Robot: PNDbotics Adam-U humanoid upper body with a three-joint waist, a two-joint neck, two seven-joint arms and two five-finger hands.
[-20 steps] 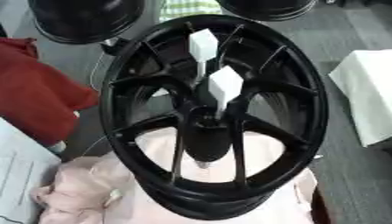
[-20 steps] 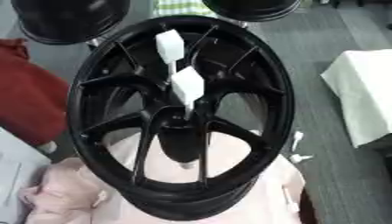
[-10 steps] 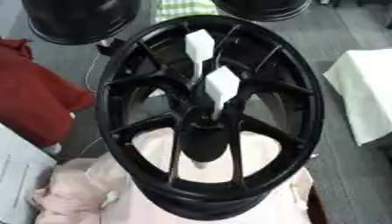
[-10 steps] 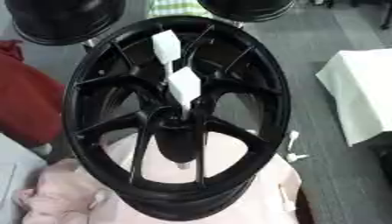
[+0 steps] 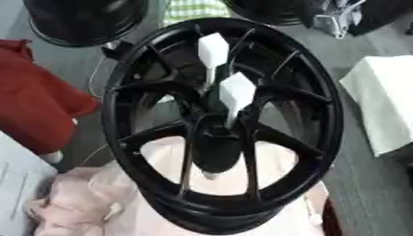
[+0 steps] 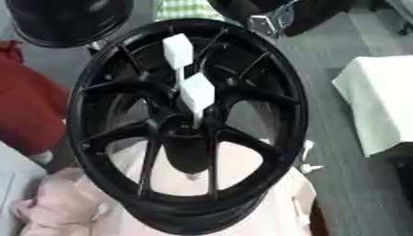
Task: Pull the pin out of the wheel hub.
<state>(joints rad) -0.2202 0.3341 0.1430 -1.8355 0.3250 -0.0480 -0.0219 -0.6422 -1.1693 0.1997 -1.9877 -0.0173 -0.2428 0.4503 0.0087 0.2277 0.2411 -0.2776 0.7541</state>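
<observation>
Left eye view shows a black wheel (image 5: 222,124) lying flat and facing up, its spokes meeting at the hub (image 5: 216,133) in the middle. Two white pins stick out of it: the near pin (image 5: 235,94) rises from the hub, and the far pin (image 5: 212,51) sits just beyond it toward the upper rim. No brand, label or writing can be read on the wheel or the pins. One robot hand shows in part at the top right of both views. The wheel's lower rim rests on pink cloth (image 5: 77,203). Red cloth (image 5: 32,110) lies to the left, close to the rim. A white cloth (image 6: 375,103) lies well apart on the right, with open grey floor (image 6: 322,124) between. Another black wheel (image 5: 85,20) stands far left.
</observation>
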